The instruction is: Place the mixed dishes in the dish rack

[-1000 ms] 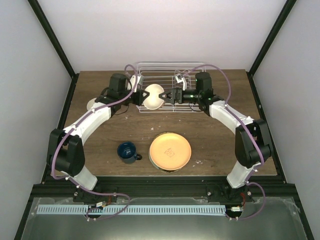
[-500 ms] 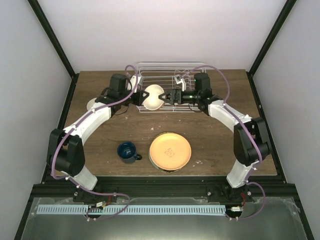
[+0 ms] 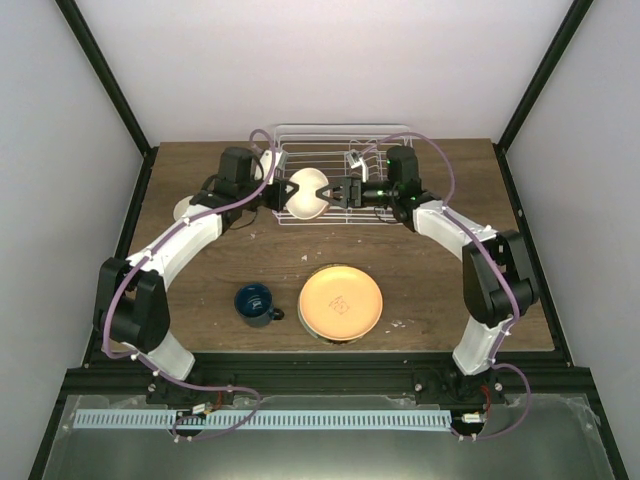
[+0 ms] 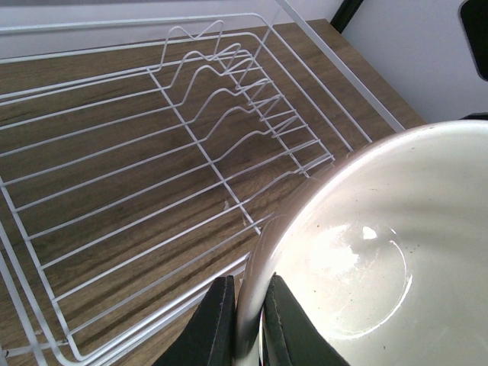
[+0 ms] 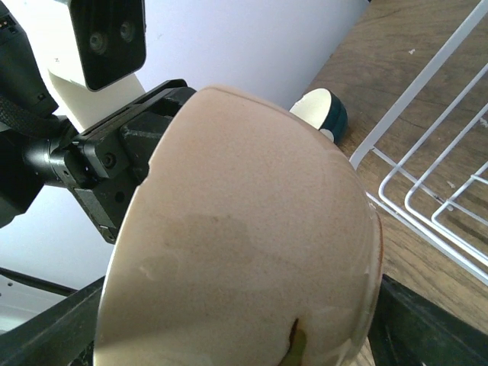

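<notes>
The cream bowl (image 3: 307, 192) hangs over the front of the white wire dish rack (image 3: 335, 150), between both grippers. My left gripper (image 3: 278, 195) is shut on its rim, as the left wrist view (image 4: 250, 320) shows, one finger inside and one outside the bowl (image 4: 381, 244). My right gripper (image 3: 334, 191) is open, its fingers (image 5: 427, 328) spread wide on either side of the bowl's outside (image 5: 244, 229). The dark blue mug (image 3: 257, 303) and the orange-yellow plate (image 3: 341, 302) sit on the near table. The white bowl with blue outside (image 3: 184, 208) sits at the left.
The rack's upright plate prongs (image 4: 229, 91) stand at its right side, and its floor holds nothing. A pale rim shows under the orange plate's near edge (image 3: 340, 339). The blue-outside bowl also shows in the right wrist view (image 5: 324, 110). The brown table ends at black frame posts.
My right arm has shifted a little to the left, bringing its gripper closer around the bowl. The left arm and the bowl have hardly moved.
</notes>
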{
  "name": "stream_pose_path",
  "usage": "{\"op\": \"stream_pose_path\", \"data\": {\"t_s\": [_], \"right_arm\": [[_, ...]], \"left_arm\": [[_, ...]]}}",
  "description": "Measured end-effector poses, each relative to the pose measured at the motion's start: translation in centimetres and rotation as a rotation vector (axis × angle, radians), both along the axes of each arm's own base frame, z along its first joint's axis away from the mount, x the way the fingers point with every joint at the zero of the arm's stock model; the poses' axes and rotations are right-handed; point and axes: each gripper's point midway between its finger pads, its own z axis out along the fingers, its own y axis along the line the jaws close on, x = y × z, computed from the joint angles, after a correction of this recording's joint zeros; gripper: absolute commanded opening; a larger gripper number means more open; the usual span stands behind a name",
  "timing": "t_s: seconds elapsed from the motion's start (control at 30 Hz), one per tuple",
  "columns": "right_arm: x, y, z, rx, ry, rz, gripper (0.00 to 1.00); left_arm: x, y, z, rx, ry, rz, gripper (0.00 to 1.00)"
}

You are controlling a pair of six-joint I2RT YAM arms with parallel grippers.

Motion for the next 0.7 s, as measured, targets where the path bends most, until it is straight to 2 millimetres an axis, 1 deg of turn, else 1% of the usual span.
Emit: {"op": "stream_pose_path", "data": {"t_s": [0.1,0.27,0.43,0.7], "right_arm": [[0.1,0.1,-0.3,0.005,0.022,0.004,0.77],[0.1,0.3,-1.3,0.002,0.070,0.011,0.66],[0.2,0.3,-1.6,0.000,0.081,0.012,0.55],[0.4,0.3,-1.8,-0.003,0.085,0.003,0.44]], "left_arm": [[0.1,0.1,0.0,0.003,-0.005,0.005,0.00],[0.2,0.4,-0.5,0.020,-0.006,0.017,0.00],[0.3,0.3,-0.9,0.023,-0.002,0.016,0.00],[0.5,0.3,-1.3,0.016,-0.010,0.020,0.00]]}}
